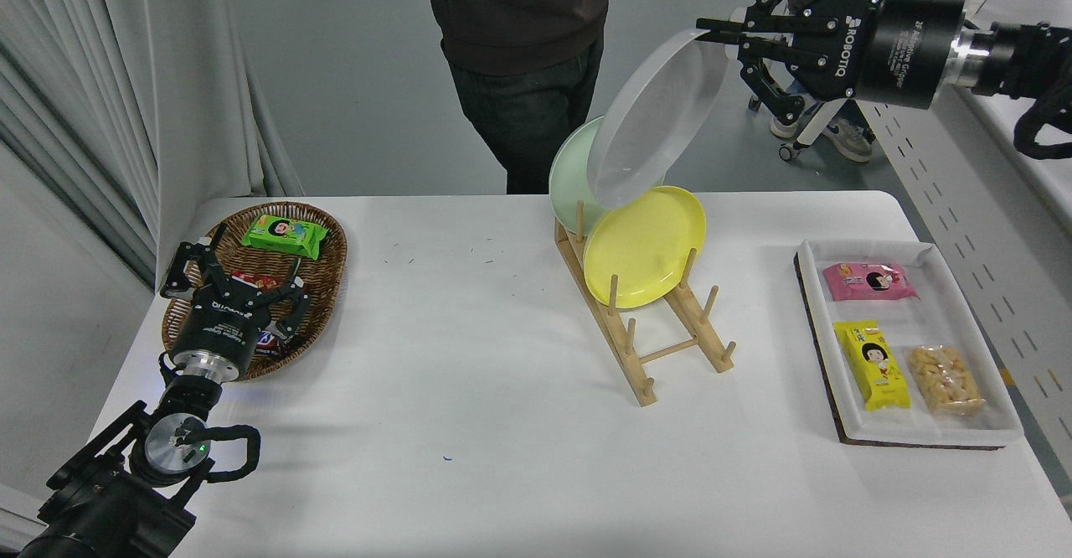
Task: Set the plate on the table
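At the lower left, the left gripper (239, 290) is parked over the near rim of a brown wicker basket (327, 244), its fingers spread and holding nothing. Inside the basket lie a green snack packet (283, 235) at the far side and a darker wrapper partly hidden under the gripper. Across the middle, the white table (469, 424) is bare in front of a wooden plate rack (662, 348). Two plates stand on edge in the rack's slots: a mint-green plate (569, 177) at the back and a yellow plate (645, 244) in front of it. Above them hangs the plate (657, 118), pale grey, tilted steeply, lifted clear of the rack with its lower edge overlapping the mint-green one in this view. Its upper rim is pinched between the fingers of the right gripper (722, 34), which reaches in from the upper right.

To do this step well, I would carry the plate sideways to the bare stretch left of or in front of the rack, staying high enough to miss the rack's pegs and the standing plates, then tip it flat and lower it until it rests before letting go.

At the right, a white tray (925, 434) holds a pink packet (871, 280), a yellow packet (873, 364) and a clear bag of pale snacks (945, 379).
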Robot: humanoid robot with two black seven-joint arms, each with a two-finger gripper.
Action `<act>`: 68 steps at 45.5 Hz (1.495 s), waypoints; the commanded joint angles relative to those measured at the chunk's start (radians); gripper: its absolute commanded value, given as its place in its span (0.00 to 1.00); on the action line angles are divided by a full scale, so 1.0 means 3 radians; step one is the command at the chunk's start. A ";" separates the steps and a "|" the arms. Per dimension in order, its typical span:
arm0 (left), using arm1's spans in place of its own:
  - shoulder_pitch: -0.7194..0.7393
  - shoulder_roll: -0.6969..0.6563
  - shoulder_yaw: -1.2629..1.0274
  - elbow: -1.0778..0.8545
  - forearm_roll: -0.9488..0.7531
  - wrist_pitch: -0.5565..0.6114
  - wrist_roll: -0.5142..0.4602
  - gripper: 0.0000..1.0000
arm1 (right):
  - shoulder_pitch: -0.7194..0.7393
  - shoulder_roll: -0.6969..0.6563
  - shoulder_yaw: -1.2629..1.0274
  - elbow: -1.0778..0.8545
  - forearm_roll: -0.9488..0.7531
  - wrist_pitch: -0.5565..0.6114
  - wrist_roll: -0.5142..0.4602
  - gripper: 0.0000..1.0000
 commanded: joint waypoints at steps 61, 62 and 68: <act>0.0002 0.0000 0.0001 0.0000 0.0000 -0.0002 -0.0002 0.98 | -0.0799 0.2032 0.1151 -0.0833 -0.0650 -0.1677 -0.2250 0.00; 0.0002 0.0000 0.0002 0.0000 0.0000 -0.0002 -0.0002 0.98 | -0.0820 0.2042 0.1177 -0.0838 -0.0691 -0.1728 -0.2250 0.00; 0.0002 0.0000 -0.0004 0.0000 0.0000 0.0003 -0.0002 0.98 | -0.0901 0.2139 0.1315 -0.0838 -0.0840 -0.2030 -0.2250 0.00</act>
